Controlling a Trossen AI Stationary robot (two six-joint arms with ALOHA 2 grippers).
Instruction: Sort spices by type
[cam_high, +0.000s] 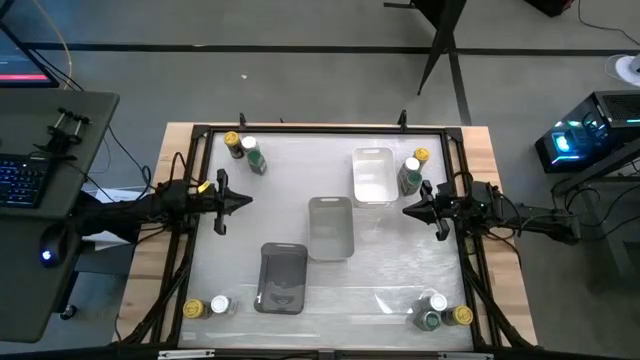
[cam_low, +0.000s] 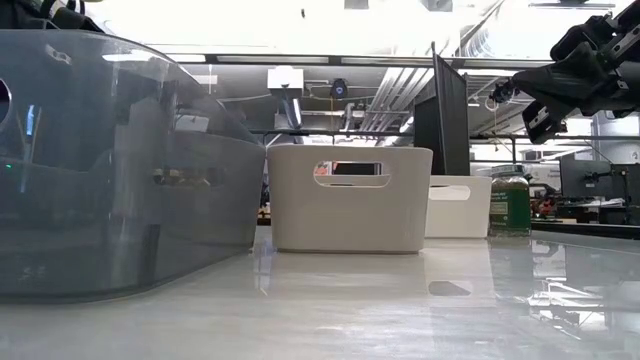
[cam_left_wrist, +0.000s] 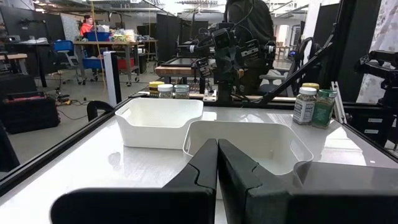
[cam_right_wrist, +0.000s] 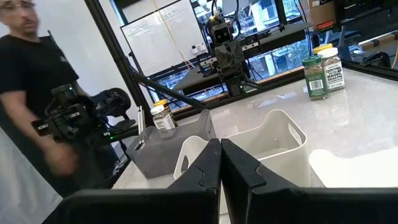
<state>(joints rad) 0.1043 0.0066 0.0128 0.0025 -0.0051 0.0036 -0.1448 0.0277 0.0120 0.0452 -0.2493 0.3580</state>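
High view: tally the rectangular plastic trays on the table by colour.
White rectangular plastic tray: 1
Pale grey rectangular plastic tray: 1
Dark smoky-grey rectangular plastic tray: 1
Total: 3

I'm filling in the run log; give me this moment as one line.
left hand: shut, empty | right hand: shut, empty | spice jars: in table corners, unsorted | trays: empty

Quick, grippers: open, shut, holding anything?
Left gripper: shut, empty, over the table's left side.
Right gripper: shut, empty, over the right side.
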